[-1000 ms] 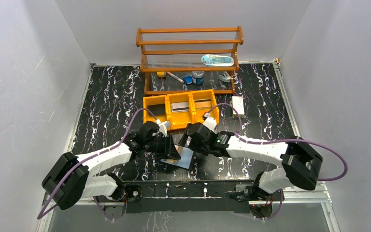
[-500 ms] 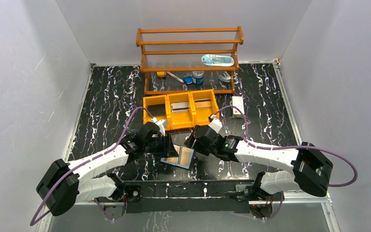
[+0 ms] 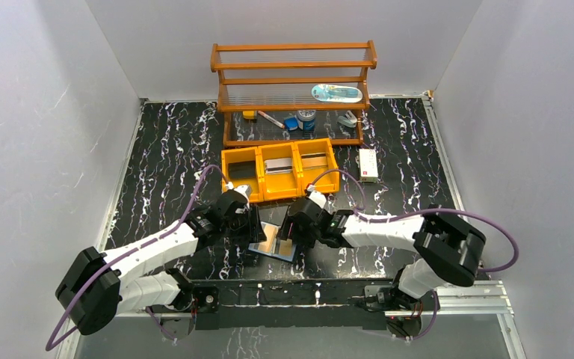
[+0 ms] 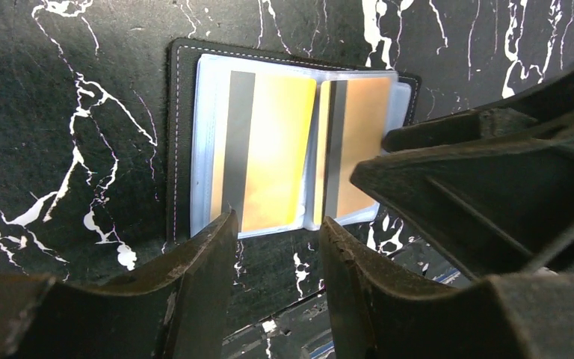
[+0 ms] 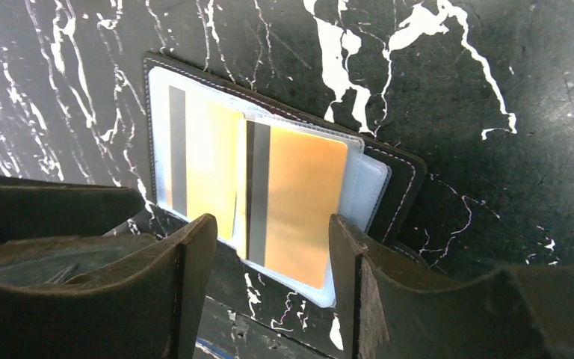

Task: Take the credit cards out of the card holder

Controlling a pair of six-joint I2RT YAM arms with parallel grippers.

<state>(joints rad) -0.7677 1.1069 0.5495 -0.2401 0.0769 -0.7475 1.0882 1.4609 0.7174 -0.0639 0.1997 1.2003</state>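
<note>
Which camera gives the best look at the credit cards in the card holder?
The right wrist view: both credit cards lie almost fully exposed, stripes clear, in the open card holder. The left wrist view shows them too, but the right hand covers one card's edge. In the top view they are too small to make out.

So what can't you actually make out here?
- Left wrist view: the holder has its right side partly hidden by the right gripper.
- Both wrist views: whether more cards lie behind the two gold cards, which cover them.
- Top view: the holder is partly covered by the left gripper and the right gripper; card details are too small.
- Top view: the items on the shelf are too small to name.
</note>
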